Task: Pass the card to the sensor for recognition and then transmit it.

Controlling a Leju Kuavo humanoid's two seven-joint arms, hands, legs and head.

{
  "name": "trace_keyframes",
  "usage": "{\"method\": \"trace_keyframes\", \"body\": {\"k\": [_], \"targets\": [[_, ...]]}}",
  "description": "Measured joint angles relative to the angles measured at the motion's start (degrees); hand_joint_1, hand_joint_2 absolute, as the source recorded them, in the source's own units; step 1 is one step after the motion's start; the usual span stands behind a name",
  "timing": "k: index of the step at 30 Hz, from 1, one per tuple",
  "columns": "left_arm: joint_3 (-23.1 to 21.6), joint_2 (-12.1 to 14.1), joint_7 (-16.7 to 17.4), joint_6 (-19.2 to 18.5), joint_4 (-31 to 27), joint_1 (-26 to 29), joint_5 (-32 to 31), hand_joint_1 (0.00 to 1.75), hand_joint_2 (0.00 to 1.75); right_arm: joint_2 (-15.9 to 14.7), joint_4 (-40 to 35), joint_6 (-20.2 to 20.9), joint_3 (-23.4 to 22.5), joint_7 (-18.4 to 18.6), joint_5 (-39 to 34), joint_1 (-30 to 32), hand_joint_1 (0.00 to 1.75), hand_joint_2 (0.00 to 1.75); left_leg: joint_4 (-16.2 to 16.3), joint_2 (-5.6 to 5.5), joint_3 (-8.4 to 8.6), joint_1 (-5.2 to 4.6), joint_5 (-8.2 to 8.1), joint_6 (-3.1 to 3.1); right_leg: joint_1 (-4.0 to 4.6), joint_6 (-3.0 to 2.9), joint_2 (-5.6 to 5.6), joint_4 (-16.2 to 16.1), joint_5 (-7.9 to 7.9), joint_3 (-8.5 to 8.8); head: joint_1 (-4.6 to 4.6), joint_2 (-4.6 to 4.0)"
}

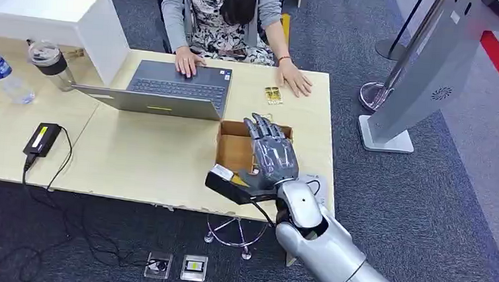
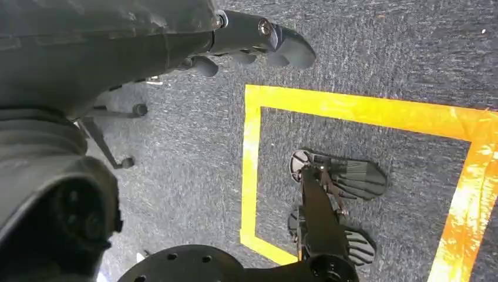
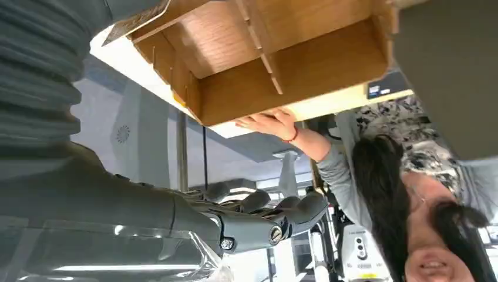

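right hand (image 1: 273, 157), centre frame: fingers apart, empty, above brown cardboard box (image 1: 233, 150) | small gold-patterned card (image 1: 274, 95), upper centre: probably light, stiff, slippery; pinch edges

Head view is pretty evenly lit, soft overhead office light, so shadows on the table (image 1: 133, 153) are faint; there's just a soft dark patch under the laptop (image 1: 171, 89). Decent sharpness overall, a bit soft and compressed. The silver arm (image 1: 332, 253) catches mild glare. Left wrist view is dim, and the hand (image 2: 246, 41) up close is dark and blurry, while the yellow tape (image 2: 352, 108) looks crisp and bright. Right wrist view is backlit: pale blown-out background, with the wooden box (image 3: 276, 64) in warm shade.
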Motion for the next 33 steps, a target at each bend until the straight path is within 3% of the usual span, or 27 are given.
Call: {"method": "trace_keyframes", "body": {"k": [20, 24, 28, 33], "targets": [[-0.04, 0.52, -0.17, -0.33, 0.00, 0.02, 0.18, 0.00, 0.00, -0.39, 3.50, 4.09, 0.44, -0.68, -2.82, -1.83, 0.00, 1.75, 0.00, 0.01, 0.02, 0.00, 0.00, 0.00, 0.00, -0.01, 0.03, 0.00, 0.01, -0.01, 0.00, 0.00], [-0.04, 0.61, -0.44, -0.41, 0.00, 0.03, 0.46, 0.00, 0.00, -0.85, -0.35, 8.49, -0.13, -0.22, -4.53, -2.10, 0.00, 1.75, 0.01, 0.03, 0.04, 0.00, 0.00, 0.00, 0.00, -0.02, 0.05, 0.00, 0.02, -0.02, -0.02, 0.00], [-0.07, 0.68, -0.66, -0.33, 0.07, 0.13, 1.40, 0.00, 0.00, -3.13, -10.69, 16.56, -1.25, 2.04, -5.97, -2.12, 0.00, 1.75, 0.02, 0.03, 0.05, 0.00, 0.00, 0.00, 0.00, -0.02, 0.05, -0.01, 0.01, -0.02, -0.02, 0.00], [0.02, 0.77, -0.59, -0.63, 0.13, 0.28, 4.98, 0.00, 0.00, -6.23, -21.96, 22.38, -2.78, 4.11, -6.14, 0.14, 0.00, 1.75, 0.02, 0.04, 0.05, -0.01, -0.01, 0.00, -0.01, -0.01, 0.06, -0.03, 0.01, -0.02, -0.02, 0.00]]}}
